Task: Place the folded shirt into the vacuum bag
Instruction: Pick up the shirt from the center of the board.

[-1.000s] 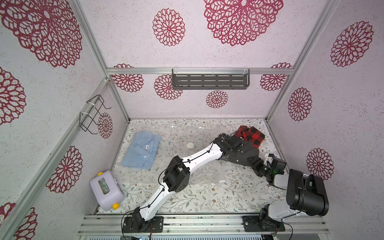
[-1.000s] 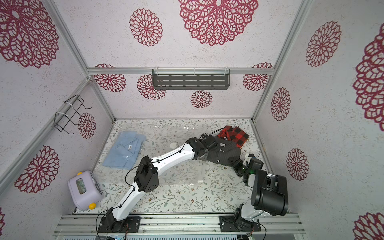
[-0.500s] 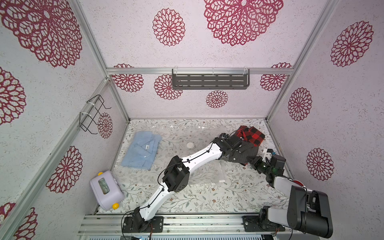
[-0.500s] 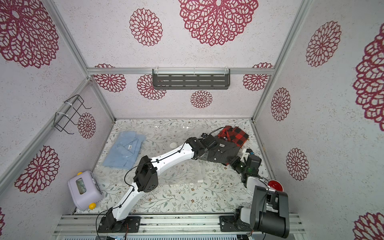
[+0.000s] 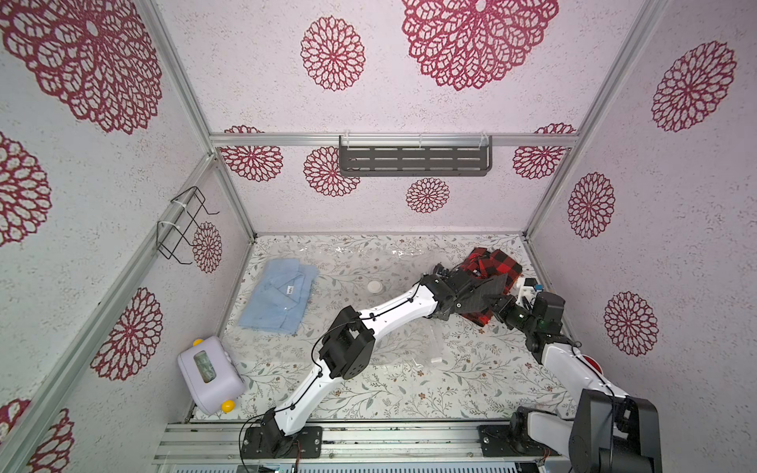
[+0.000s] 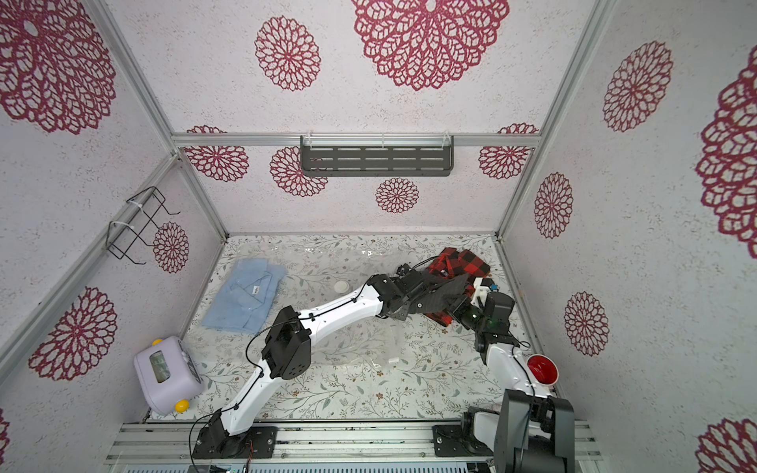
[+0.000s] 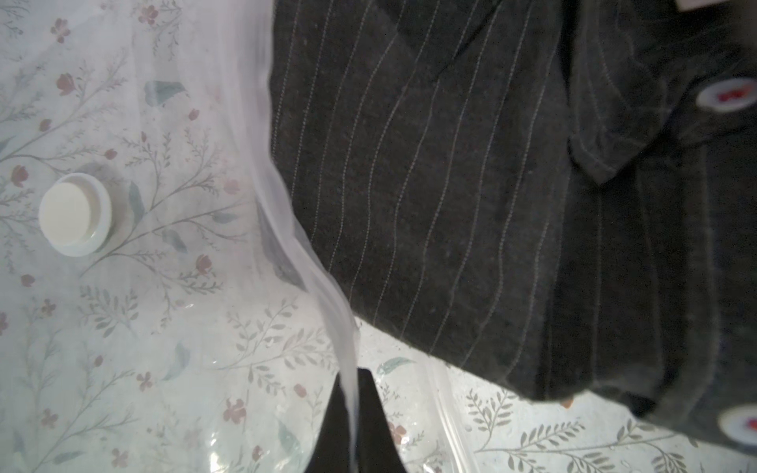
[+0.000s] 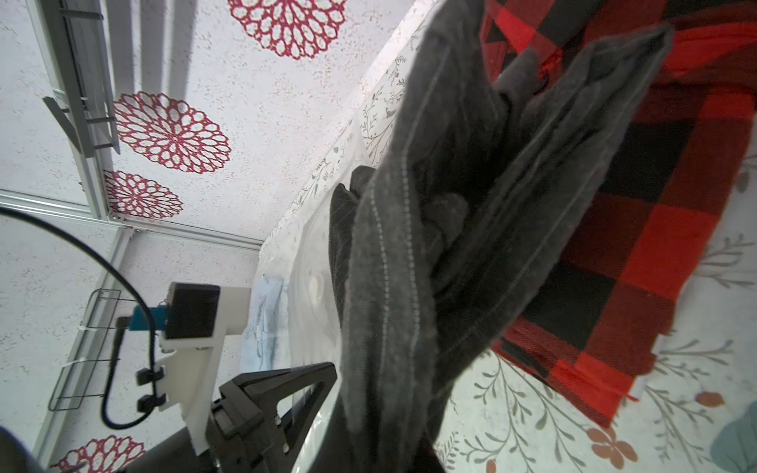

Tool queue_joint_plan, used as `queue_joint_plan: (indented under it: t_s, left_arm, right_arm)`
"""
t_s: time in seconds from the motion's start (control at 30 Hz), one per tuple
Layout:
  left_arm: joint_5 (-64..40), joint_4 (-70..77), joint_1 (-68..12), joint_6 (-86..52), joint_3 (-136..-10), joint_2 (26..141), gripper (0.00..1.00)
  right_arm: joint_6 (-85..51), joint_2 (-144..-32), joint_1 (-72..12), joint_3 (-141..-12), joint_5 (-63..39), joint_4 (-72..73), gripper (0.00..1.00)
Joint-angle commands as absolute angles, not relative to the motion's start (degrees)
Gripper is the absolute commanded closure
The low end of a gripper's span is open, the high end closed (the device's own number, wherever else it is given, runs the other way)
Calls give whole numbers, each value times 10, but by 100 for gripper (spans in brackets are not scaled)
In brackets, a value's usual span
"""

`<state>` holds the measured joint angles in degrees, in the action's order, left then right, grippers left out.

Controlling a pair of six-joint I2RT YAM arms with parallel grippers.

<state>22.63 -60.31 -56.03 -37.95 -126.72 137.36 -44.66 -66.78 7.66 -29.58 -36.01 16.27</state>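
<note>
Left gripper (image 7: pixel 353 393), left wrist view: clamped on the vacuum bag (image 7: pixel 282 233) lip, I judge to open its mouth beside the striped shirt (image 7: pixel 450 184). In a top view, right gripper (image 5: pixel 500 306) holds that shirt above the plaid shirt (image 5: pixel 502 262). Right wrist: cloth hides its jaws.

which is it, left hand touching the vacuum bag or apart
Touching: left wrist view shows the left hand shut on the vacuum bag film.
</note>
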Motion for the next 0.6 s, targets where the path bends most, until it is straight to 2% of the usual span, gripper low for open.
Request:
queue_joint_plan:
  t_s: [0.0,0.37,0.57]
  left_arm:
    - [226,-591,-564,-386,-1253,1334,100]
    - [220,-589,-567,-388,-1245,1328,100]
    - [201,-577,-567,-391,-1247,1317,100]
  right_arm:
    - [-469,-656,72,-334,-391,183,100]
    - [-504,-647,64,-369,-400,198,100]
    - [-530,-645,3,-344,-380,232,100]
